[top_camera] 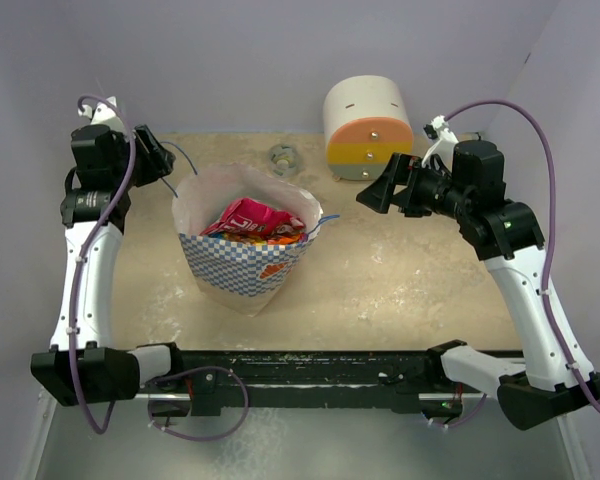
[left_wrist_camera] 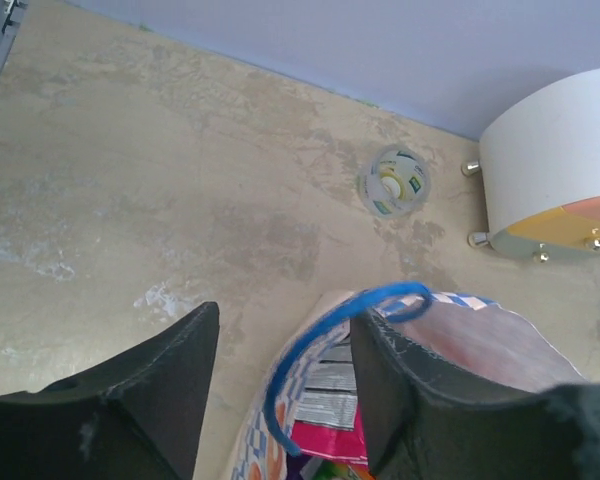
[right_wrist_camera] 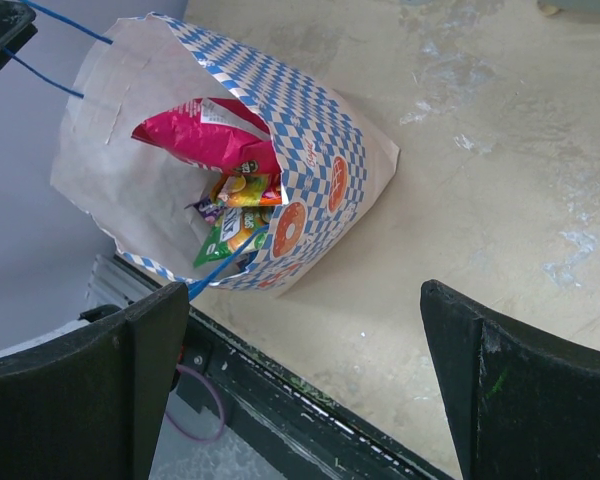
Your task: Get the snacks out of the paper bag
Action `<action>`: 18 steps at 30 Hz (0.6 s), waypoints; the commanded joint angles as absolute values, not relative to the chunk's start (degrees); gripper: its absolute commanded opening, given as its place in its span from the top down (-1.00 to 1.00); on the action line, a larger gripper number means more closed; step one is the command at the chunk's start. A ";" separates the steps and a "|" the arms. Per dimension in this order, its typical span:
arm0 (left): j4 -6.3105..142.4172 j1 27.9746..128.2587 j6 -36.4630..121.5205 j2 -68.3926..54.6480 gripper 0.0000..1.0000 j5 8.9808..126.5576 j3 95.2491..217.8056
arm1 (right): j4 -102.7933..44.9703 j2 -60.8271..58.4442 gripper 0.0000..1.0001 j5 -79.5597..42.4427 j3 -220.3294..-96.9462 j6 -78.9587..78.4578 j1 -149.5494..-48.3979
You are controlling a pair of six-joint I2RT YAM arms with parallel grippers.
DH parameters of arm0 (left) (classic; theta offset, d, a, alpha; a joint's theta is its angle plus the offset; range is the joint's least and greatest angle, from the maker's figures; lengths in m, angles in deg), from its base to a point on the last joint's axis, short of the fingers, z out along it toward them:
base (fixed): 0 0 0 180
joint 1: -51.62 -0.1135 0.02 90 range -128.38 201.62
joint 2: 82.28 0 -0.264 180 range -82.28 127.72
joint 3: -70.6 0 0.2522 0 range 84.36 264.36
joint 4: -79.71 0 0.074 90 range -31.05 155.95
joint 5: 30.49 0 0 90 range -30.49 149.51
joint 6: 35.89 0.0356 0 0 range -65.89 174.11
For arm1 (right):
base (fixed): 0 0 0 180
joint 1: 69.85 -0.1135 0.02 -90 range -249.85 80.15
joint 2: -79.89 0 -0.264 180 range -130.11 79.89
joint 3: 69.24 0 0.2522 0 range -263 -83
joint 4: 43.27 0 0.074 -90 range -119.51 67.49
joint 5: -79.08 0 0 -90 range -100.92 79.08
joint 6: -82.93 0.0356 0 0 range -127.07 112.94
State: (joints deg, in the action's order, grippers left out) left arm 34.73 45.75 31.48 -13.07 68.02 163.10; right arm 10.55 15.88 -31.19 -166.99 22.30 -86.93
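Beige table [top_camera: 400, 280] is bearing the paper bag [top_camera: 242, 268]; left fingers [left_wrist_camera: 130, 400] and right fingers [right_wrist_camera: 520, 390] are hanging open, right pinching nothing.

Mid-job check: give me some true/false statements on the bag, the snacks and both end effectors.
1. The paper bag stands upright on the table. True.
2. The right end effector is shut on a packet. False: it is open and empty.
3. A pink packet lies on top of the snacks in the bag. True.
4. The tape roll is inside the bag. False: it lies on the table behind the bag.
5. The bag's blue cord handle passes between the fingers of the left end effector. True.
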 commanded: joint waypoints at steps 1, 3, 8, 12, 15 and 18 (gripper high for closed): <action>43.87 44.07 33.47 -11.18 -0.13 72.66 164.13 | 9.52 16.30 -0.99 -32.10 -167.12 21.47 -86.90; 45.92 44.06 33.39 -11.21 -0.10 74.12 163.82 | 9.67 16.34 -0.99 -31.83 -167.03 21.24 -86.90; 48.48 44.00 33.86 -11.85 0.22 74.50 163.76 | 9.26 15.64 -0.99 -31.56 -167.10 21.32 -86.90; 48.22 44.03 33.92 -12.48 0.70 73.87 165.23 | 9.47 12.85 -0.99 -32.08 -168.60 19.22 -86.90; 46.22 44.06 32.79 -12.68 0.86 74.27 167.98 | 8.86 11.50 -0.99 -35.96 -169.10 18.60 -86.94; 44.96 44.02 30.03 -12.36 1.00 75.56 170.79 | 8.09 10.34 -0.99 -39.20 -169.05 19.70 -87.36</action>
State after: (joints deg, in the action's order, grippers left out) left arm 43.08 44.46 32.37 -10.80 73.64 164.85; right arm 10.37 11.07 -33.57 -167.14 20.35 -86.95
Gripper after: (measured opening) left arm 0.022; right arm 0.995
